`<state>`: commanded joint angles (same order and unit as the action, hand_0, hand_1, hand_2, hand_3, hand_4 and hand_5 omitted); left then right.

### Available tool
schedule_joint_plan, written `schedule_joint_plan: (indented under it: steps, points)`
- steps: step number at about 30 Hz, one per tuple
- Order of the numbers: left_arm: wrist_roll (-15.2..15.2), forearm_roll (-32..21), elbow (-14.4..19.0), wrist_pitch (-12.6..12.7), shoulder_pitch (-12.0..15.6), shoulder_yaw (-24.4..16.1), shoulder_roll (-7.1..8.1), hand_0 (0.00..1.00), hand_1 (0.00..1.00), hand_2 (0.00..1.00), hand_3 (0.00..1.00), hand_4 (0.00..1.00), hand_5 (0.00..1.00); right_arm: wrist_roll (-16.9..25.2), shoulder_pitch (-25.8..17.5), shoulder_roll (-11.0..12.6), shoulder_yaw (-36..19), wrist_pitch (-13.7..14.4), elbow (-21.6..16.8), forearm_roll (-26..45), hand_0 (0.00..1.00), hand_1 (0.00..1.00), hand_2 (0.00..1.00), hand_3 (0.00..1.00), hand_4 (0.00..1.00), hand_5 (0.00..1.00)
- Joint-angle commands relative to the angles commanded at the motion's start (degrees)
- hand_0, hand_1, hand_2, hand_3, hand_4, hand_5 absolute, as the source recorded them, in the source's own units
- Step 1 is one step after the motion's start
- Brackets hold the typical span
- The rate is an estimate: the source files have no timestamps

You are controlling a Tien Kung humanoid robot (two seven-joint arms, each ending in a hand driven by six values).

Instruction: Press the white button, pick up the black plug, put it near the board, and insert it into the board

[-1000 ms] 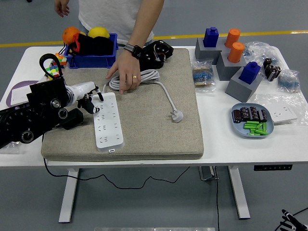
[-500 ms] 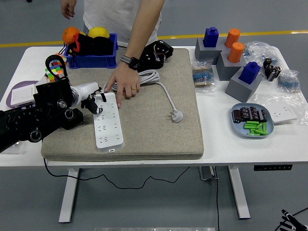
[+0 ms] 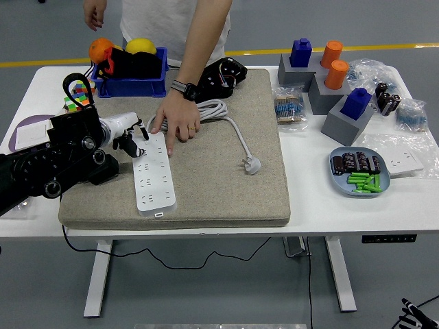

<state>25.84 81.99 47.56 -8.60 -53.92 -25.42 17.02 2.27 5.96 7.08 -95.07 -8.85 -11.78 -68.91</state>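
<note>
My left hand [image 3: 129,139], fingers curled and empty, frame left, at white power strip's [image 3: 153,175] top end beside person's hand [image 3: 177,116].

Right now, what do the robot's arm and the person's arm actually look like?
The robot's left arm is a bulky black casing with round silver joint caps, narrowing to a white wrist and a small left hand with thin black fingers. The person's arm is bare below a white short sleeve, with a dark wristwatch and a ring on one finger.
</note>
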Motion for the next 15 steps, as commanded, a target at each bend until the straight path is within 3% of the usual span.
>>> schedule_joint_plan:
  steps: [9,15]
  points:
    - [-0.28,-1.41,-1.74,-0.15,-0.24,2.45,-0.85,0.133,0.145,0.127,0.653,0.645,0.002,0.06,0.14,0.01,0.43,0.04,-0.14,0.35,0.82,0.757,0.74,0.717,0.782,0.554]
    - [-0.78,-0.86,-0.56,0.32,0.41,0.09,-0.43,0.133,0.145,0.126,0.653,0.643,0.002,0.03,-0.01,-0.01,0.32,0.02,-0.09,0.26,0.82,0.757,0.74,0.717,0.782,0.554]
